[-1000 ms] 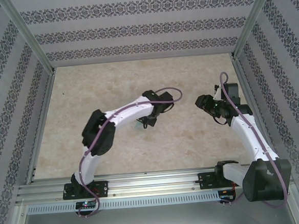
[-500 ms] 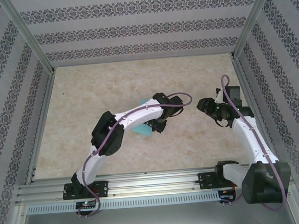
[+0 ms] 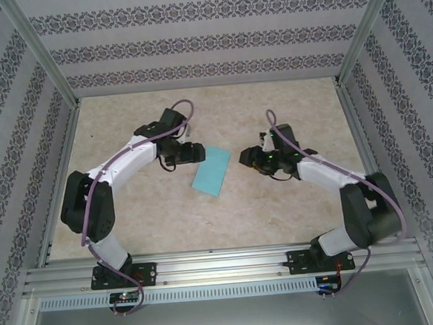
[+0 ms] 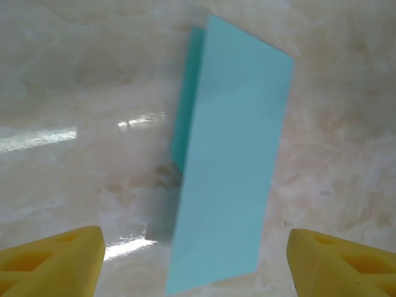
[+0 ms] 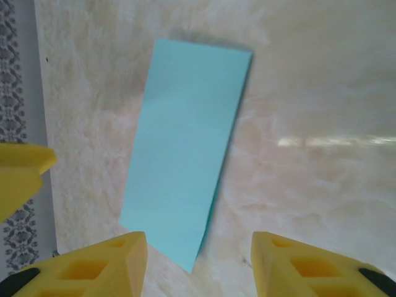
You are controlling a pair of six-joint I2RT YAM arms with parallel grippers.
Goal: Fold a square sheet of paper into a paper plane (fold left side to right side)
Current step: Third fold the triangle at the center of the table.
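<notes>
- Lying on the table between the two grippers, the sheet of paper is a narrow two-layer strip, slanted from near-left to far-right.
- The left-to-right fold looks made. In the left wrist view a darker lower layer peeks out along one long edge, so the halves seem slightly off or not pressed flat.
- The left gripper hangs just beside the strip's far-left side. Its jaws are wide, and its yellow fingertips sit at either side of the wrist view with nothing between them but the paper below.
- The right gripper hangs near the strip's right side. Its jaws are partly apart and holding nothing, with the paper below and ahead of them.
- Neither gripper touches the paper, as far as I can tell.
- My judgement is that the next move calls for one arm to pin the strip while the other runs along the folded edge to sharpen the crease, before any corner folds.
- The paper is thin and light, so a sideways nudge could slide it or spring it open.
</notes>
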